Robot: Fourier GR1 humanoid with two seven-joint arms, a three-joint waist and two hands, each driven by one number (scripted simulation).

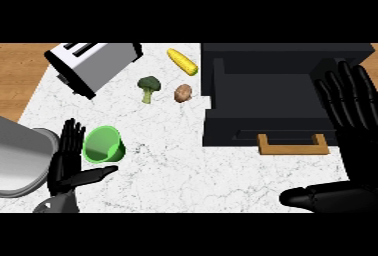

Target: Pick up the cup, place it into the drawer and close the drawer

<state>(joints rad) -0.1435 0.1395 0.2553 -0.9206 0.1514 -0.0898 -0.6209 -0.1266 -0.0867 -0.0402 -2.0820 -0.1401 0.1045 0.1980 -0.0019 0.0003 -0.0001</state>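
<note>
Nearest us, two hands. Left hand [63, 172] low at the left, fingers straight and pointing up, thumb spread to the right; it holds nothing. Right hand [360, 155] at the right edge, fingers also straight and spread, thumb lying out to the left, overlapping the drawer's right side in view.

One green cup [103, 144] sits on the white marble counter [184, 170], just beside the left fingers and above the thumb; we cannot tell if they touch. One grey rounded object [22, 160] is cut off by the left edge.

Bare marble lies between the cup and the one black drawer [269, 127], which stands pulled open, its wooden handle [293, 145] facing us.

Farther: one broccoli [149, 88], one potato [183, 92], one corn cob [182, 61], well apart from the cup. One toaster [92, 65] lies tilted at the far left, by the marble's edge.
</note>
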